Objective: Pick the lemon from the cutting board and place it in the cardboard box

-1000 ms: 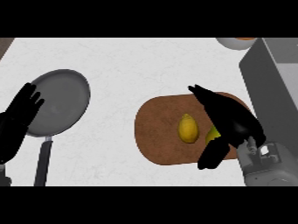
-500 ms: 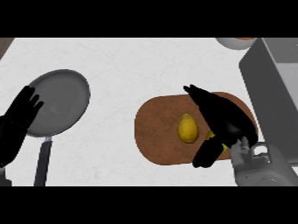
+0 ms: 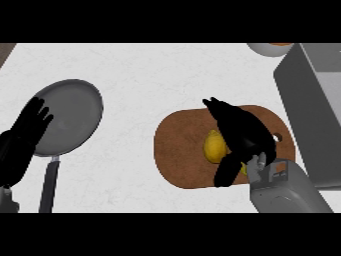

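The small yellow lemon [image 3: 214, 146] lies near the middle of the round brown wooden cutting board [image 3: 179, 150], which sits toward the right side of the white marbled worktop [image 3: 165, 75]. The black right hand [image 3: 241, 135] hangs over the board with its fingers stretched out and relaxed, covering the lemon's right side; whether it touches the fruit cannot be told. Just beside the board, along the worktop's right edge, stands the grey open box [image 3: 322, 105]. The black left hand [image 3: 14, 145] rests open near the left edge, fingers up, overlapping the rim of a round grey frying pan [image 3: 73, 115] with a dark handle.
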Available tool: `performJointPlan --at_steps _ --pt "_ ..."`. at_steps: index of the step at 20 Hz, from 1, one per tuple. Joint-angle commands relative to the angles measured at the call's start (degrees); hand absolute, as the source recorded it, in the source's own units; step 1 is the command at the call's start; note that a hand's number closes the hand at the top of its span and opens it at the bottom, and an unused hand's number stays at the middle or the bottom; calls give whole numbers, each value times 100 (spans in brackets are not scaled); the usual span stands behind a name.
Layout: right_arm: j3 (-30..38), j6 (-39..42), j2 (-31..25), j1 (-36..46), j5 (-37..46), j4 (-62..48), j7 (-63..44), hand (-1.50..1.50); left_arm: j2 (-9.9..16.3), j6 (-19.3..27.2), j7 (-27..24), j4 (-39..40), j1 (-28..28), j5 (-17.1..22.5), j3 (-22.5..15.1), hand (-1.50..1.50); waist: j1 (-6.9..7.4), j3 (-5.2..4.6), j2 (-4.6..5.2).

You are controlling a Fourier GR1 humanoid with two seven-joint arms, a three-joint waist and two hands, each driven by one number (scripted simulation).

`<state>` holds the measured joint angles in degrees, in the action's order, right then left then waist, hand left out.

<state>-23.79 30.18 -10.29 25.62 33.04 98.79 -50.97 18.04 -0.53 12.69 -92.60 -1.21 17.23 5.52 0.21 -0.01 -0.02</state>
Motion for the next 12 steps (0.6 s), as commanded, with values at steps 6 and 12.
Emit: performJointPlan --at_steps 6,12 --pt "79 357 359 -100 442 -270 -205 -150 -10 -166 331 -322 7 57 251 0 4 1 -4" --pt "-102 -16 523 -226 1013 -754 21 -150 -77 13 535 35 -615 -128 250 0 -18 2 4"
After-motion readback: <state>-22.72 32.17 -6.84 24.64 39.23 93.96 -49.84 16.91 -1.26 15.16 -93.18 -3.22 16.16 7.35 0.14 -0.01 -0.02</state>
